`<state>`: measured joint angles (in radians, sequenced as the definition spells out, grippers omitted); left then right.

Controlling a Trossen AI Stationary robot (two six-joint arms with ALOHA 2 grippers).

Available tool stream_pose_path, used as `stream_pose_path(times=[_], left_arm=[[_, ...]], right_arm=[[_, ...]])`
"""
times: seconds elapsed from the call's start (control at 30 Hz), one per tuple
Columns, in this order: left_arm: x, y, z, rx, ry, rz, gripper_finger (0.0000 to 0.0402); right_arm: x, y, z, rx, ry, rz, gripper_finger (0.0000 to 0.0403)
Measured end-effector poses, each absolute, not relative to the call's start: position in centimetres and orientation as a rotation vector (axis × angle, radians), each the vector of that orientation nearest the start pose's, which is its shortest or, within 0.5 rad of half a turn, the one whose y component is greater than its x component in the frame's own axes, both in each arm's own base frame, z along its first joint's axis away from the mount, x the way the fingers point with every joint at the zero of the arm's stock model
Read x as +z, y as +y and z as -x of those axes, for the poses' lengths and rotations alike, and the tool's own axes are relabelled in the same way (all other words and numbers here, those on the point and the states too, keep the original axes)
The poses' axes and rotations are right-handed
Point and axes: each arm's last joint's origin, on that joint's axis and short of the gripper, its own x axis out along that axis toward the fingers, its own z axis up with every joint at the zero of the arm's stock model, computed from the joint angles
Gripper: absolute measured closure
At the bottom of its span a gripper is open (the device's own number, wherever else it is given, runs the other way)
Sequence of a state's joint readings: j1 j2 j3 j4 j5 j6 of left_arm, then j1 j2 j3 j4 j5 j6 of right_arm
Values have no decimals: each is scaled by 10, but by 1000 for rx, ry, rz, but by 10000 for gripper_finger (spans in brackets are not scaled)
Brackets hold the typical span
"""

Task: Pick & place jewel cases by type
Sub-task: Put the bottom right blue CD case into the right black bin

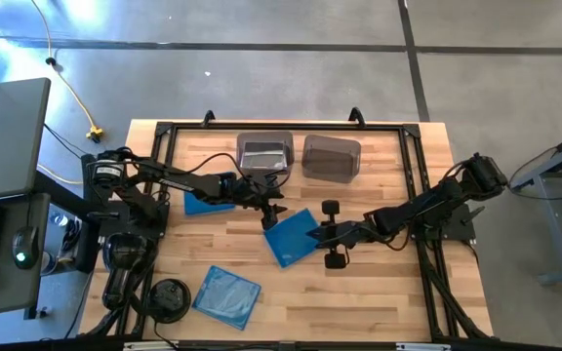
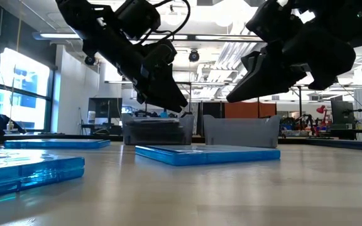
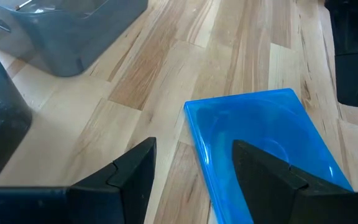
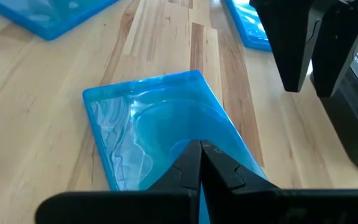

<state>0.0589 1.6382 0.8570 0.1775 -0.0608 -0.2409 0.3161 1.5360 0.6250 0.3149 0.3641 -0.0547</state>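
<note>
Three translucent blue jewel cases lie flat on the table: one in the middle [image 1: 291,237] [image 2: 206,154], one under my left arm [image 1: 203,204], and one near the front edge [image 1: 227,295]. My left gripper [image 1: 269,214] [image 3: 194,168] is open and hovers beside the middle case's [image 3: 260,143] far-left corner. My right gripper [image 1: 312,234] [image 4: 201,152] is shut and hangs above the same case's [image 4: 154,124] right side; in the low view its tip [image 2: 230,99] is well clear of the case. A clear case shows in the left grey bin.
Two smoky grey bins stand at the far side, the left one [image 1: 264,154] holding the clear case, the right one [image 1: 332,158] beside it. A round black disc-shaped object [image 1: 169,295] sits at the near left. A black frame [image 1: 413,136] runs around the table. Bare wood lies at the near right.
</note>
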Motion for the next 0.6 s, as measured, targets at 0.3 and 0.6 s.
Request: stream_pose_path(times=[0.3,0.6], left_arm=[[182,21,-333,188,587,233,192],[182,21,-333,188,587,233,192]], right_arm=[[158,79,-276,-61,558,202,402],[158,79,-276,-56,558,197,402]])
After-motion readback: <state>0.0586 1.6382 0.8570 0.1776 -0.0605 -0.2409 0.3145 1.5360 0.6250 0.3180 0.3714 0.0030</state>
